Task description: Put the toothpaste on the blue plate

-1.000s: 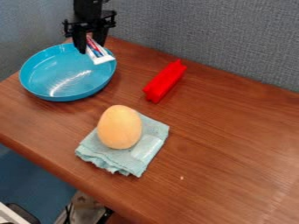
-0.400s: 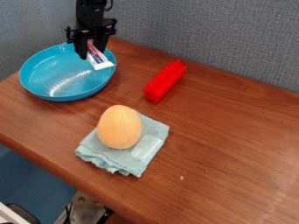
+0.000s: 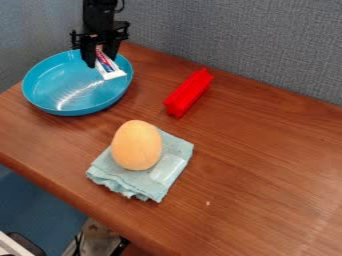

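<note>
The blue plate sits at the table's far left corner, round and glossy. My black gripper hangs over its far right rim, pointing steeply down and shut on the toothpaste. The small white tube with red and blue print pokes out below the fingers, just above or at the plate's rim. Whether it touches the plate I cannot tell.
A red rectangular block lies right of the plate. An orange egg-shaped object rests on a pale blue-green folded cloth near the front. The brown wooden table ends at the front-left edge; a grey wall stands behind.
The gripper with the toothpaste has edged slightly left and down over the plate's rim; otherwise nothing has moved.
</note>
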`<act>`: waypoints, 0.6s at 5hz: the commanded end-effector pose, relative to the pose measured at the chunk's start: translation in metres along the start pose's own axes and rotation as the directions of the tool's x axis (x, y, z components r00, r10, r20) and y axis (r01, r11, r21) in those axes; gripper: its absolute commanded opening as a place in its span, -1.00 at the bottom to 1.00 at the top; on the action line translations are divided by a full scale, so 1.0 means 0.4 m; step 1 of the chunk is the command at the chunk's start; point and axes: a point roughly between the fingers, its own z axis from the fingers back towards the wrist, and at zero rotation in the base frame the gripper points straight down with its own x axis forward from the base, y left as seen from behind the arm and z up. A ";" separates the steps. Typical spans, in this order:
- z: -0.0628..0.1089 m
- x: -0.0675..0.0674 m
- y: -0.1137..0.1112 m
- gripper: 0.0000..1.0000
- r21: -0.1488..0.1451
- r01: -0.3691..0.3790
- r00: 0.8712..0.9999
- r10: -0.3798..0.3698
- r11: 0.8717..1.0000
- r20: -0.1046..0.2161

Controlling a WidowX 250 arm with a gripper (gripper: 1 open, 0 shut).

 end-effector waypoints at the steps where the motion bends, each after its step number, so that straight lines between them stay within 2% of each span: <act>1: 0.062 0.049 0.019 -1.00 -0.039 -0.010 0.998 0.012 0.999 0.055; 3: 0.066 0.057 0.031 -1.00 -0.041 0.007 0.999 -0.005 0.999 0.053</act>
